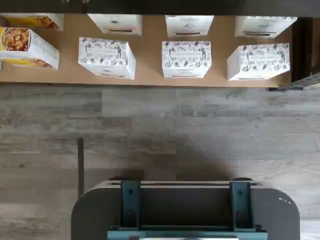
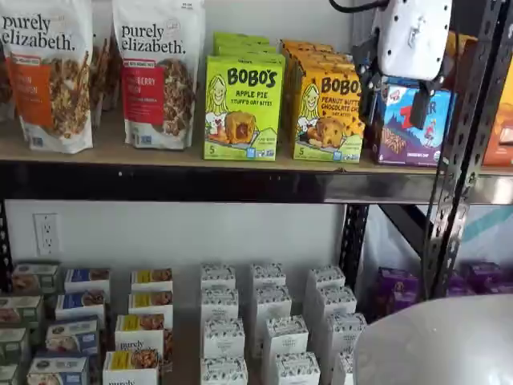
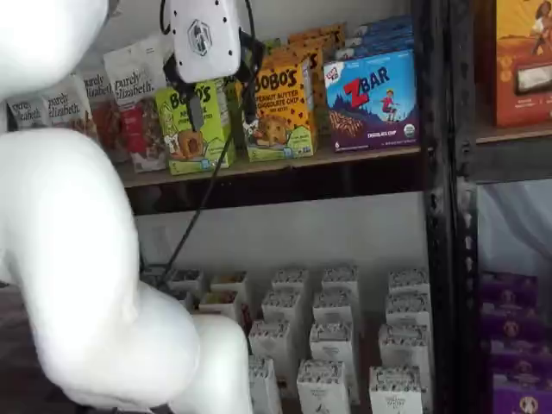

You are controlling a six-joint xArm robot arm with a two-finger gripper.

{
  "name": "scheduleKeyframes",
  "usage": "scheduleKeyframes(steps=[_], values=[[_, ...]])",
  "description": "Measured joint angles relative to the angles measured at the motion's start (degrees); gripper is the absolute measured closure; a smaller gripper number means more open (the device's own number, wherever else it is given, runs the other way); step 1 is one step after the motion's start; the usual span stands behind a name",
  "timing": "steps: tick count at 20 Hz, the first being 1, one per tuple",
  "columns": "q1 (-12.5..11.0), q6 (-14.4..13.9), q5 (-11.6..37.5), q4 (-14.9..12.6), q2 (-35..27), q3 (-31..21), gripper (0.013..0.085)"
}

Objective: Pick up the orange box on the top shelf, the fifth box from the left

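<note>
Black perforated uprights carry the light wood top shelf (image 2: 160, 152) with a black front rail. Yellow-orange BOBO'S peanut butter chocolate chip carton, the orange box (image 2: 327, 114), stands upright on it, with the lime-green BOBO'S apple pie carton (image 2: 242, 108) close at its 9 o'clock and the blue-purple ZBAR carton (image 3: 373, 102) at its 3.

White-bodied, black-fingered claw (image 3: 221, 105) hangs in front of the cartons, fingers spread wide, empty, apparently over the green/orange seam, though depth is hard to judge.

Risks: a finger clips the green carton, or grabs it instead; neighbours leave little finger room; a push could tip the box backward.
</note>
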State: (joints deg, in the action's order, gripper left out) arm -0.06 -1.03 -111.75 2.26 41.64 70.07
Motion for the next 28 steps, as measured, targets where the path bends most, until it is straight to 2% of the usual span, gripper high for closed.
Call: scheduleKeyframes(steps=[3, 9, 12, 17, 22, 28], values=[[1.48, -0.59, -3.23, -2.01, -1.84, 1.81, 0.0130], [1.93, -0.71, -4.01, -2.86, -2.17, 1.91, 0.0130], [4.87, -2.01, -3.63, -6.39, -2.45, 1.11, 0.0130], [4.03, -2.49, 1.36, -4.36, -3.00, -0.70, 0.0130], [4.43, -3.10, 4.31, -4.04, -7.13, 1.15, 0.0130], [5.04, -4.19, 13.92, -3.79, -7.81, -0.12, 0.0130]])
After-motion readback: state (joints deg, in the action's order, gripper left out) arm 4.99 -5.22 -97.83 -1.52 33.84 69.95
